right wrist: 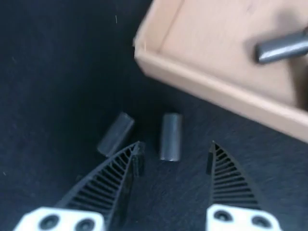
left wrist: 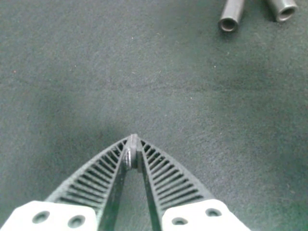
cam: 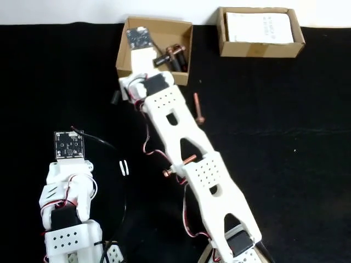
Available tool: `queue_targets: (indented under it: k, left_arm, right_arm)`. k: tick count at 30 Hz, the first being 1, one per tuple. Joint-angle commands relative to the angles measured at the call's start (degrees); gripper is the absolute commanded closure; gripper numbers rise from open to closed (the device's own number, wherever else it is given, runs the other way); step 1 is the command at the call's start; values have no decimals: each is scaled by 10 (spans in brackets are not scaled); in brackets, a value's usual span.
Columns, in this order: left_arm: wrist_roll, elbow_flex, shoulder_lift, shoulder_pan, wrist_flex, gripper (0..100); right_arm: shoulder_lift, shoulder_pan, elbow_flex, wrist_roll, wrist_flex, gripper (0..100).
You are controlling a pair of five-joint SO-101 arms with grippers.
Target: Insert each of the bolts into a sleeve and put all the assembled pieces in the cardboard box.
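Two sleeves lie beside the box, so my right gripper, partly open and empty, should centre on the one between its jaws before closing.

Robotics lab bench; black cloth table; white printed right arm

The cloth under the left gripper is dark, matt and a little fuzzy, like felt. Its fingers are black ribbed plastic. Just ahead of the right gripper lies a sleeve that is smooth, dull grey. Beyond it the cardboard box is plain matt brown.
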Motion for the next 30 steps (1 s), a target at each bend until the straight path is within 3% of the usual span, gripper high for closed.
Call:
queue_targets:
  k: [1,16,19,25,30]
  left_arm:
    - [-3,15,-7,-5,-2,991]
    - [-3,15,-7,-5,-2,991]
    - [-3,15,-7,-5,-2,991]
    - [-3,15,-7,-5,-2,991]
    - [-3,15,-7,-5,-2,991]
  right_arm:
    - [31,-3,-30,0,-15,793]
    - [140,20,-32,3,-123,793]
    - [139,20,-32,3,-89,811]
    - [143,20,-76,55,13,987]
    - [139,29,-137,57,104,991]
